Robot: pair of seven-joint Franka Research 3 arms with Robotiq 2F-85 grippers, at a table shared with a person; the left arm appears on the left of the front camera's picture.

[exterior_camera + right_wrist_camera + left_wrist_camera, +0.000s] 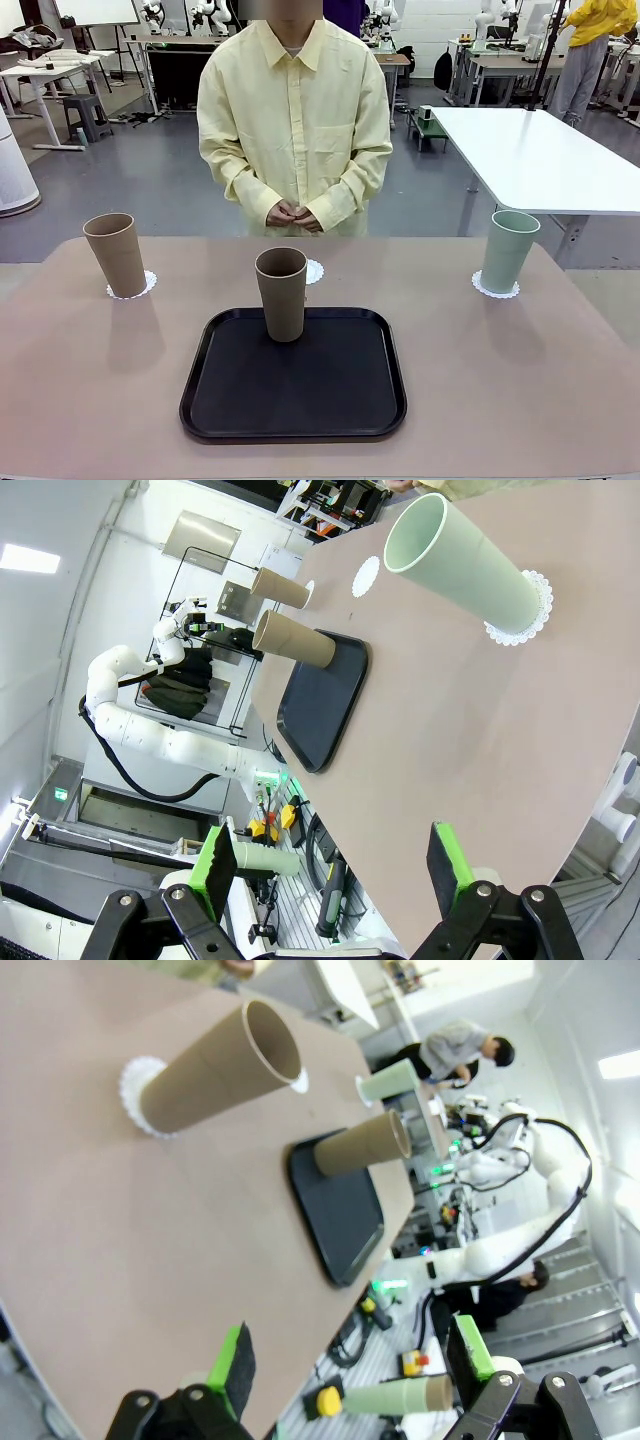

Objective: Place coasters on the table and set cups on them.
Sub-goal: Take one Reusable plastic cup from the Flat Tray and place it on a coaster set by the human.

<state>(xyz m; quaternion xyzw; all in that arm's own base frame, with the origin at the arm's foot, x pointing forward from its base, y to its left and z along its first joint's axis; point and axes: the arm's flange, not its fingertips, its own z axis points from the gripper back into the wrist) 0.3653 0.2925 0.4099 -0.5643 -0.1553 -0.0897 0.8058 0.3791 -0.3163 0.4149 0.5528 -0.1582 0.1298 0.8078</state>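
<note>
On the table point(520, 380), a light tan cup point(116, 254) stands upright on a lacy white coaster point(132, 288) at the far left. At the far right a mint green cup point(509, 250) stands on its own coaster point(495, 289). The darker brown cup point(281, 293) stands on the black tray point(293, 378), and just behind it lies a bare coaster point(314, 271). My left gripper point(350, 1355) hangs open off the table's edge, well away from the tan cup point(215, 1068). My right gripper point(332, 865) is open too, well short of the mint cup point(465, 565).
A person stands at the far side with both hands point(294, 213) clasped, off the table. A white table point(540, 150) stands behind at the right. Bare tabletop lies left and right of the tray.
</note>
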